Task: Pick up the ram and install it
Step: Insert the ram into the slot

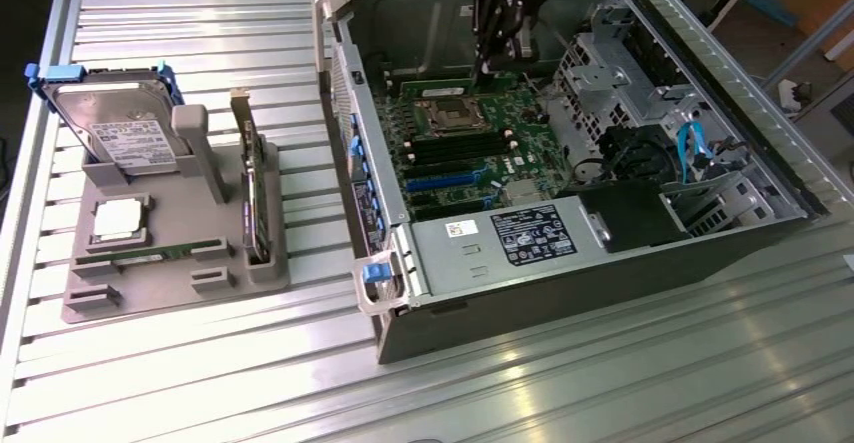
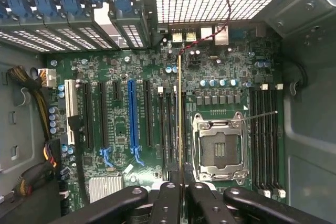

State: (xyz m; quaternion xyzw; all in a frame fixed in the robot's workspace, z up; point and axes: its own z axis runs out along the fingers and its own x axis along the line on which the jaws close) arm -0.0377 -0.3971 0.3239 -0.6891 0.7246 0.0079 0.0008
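The black two-fingered end effector (image 1: 494, 55) reaches down into the open dark-grey computer case (image 1: 747, 248), which lies on its side on the ribbed aluminium worktop (image 1: 601, 363); its fingers are closed on the ram (image 2: 179, 119), a long thin green circuit-board stick seen edge-on in the wrist view as a narrow yellowish line; the ram is held upright over the green motherboard (image 2: 121, 129), in line with the long black memory slots (image 2: 169, 124) just beside the empty silver processor socket (image 2: 219, 150); whether its lower edge touches a slot cannot be told.

A white-and-black printed label (image 1: 537, 235) sits on the grey metal cover at the near end of the case, with a smaller white sticker (image 1: 461, 229) beside it; the writing on both is too small to read.

On the exterior view's left stands a grey moulded plastic holder (image 1: 220, 283); it carries a silver hard drive with blue clips (image 1: 114, 123) whose white label is unreadable, an upright expansion card (image 1: 251, 188), and a second green ram stick (image 1: 140, 254) standing on its long edge in slotted supports near its front.
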